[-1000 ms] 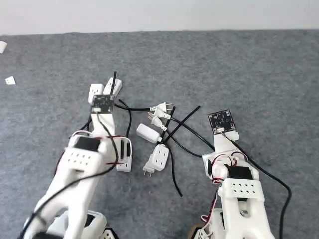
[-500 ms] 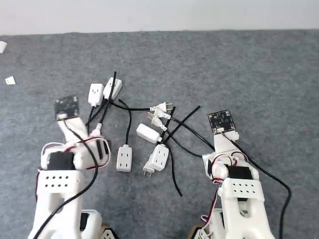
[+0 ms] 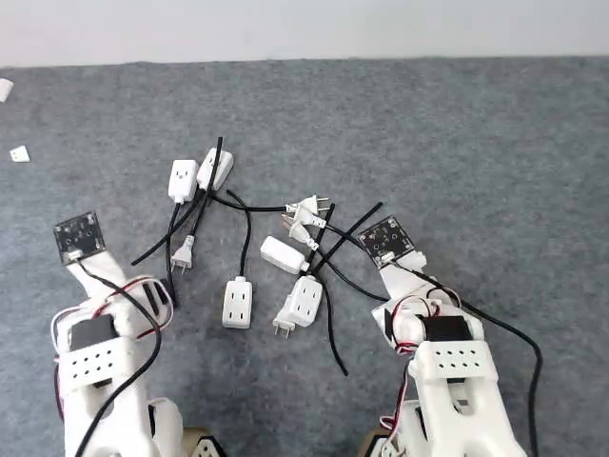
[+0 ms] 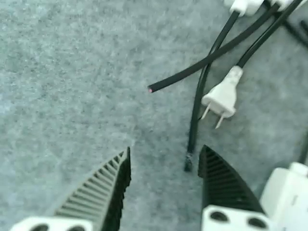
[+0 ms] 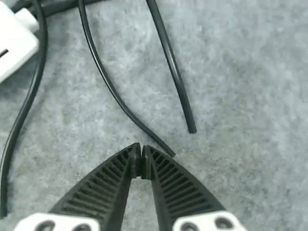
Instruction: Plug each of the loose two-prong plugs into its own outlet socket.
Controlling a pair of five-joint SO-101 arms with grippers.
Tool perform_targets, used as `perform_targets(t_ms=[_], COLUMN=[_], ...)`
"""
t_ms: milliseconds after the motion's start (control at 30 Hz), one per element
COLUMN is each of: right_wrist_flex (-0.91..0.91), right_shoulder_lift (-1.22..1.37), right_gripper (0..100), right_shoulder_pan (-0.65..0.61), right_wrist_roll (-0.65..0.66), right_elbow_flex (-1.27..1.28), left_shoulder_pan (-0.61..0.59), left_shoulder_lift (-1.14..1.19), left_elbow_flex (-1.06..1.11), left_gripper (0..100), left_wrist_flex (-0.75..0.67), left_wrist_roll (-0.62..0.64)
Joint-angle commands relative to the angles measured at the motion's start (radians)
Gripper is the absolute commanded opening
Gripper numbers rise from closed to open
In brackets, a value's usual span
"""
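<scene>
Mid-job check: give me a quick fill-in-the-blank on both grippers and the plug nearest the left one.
The left gripper has its jaws ____.
The right gripper has its jaws ____, with nothing between them.
The white plug near the left gripper has ____ bare prongs.
Missing words: open; shut; two.

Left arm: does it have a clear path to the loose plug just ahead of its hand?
Probably yes. The left hand is open, and the loose plug lies flat just ahead with nothing over it. A black cord runs close beside the plug and might get caught in the grip.
</scene>
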Motion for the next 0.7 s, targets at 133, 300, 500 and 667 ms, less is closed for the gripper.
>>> perform_targets(t_ms=[133, 300, 500, 667], right_wrist_flex=[0.051, 0.035, 0.028, 0.038], right_shoulder_lift=[0.177, 0.375, 0.541, 0.585], right_gripper=[0.9, 0.9, 0.9, 2.7], right_shoulder_pan=[-0.062, -0.027, -0.03, -0.027], right_wrist_roll=[0.164, 0.296, 0.399, 0.443], right_elbow_flex=[-0.153, -0.272, -0.356, -0.397], left_shoulder_pan=[-0.009, -0.008, -0.008, 0.02], left_shoulder_lift=[-0.017, -0.017, -0.017, -0.017], left_elbow_flex=[0.005, 0.005, 0.007, 0.022], left_gripper=[22, 22, 22, 22], left_wrist_flex=[-0.072, -0.072, -0.074, -0.092], left_wrist_roll=[-0.072, -0.072, -0.072, -0.074])
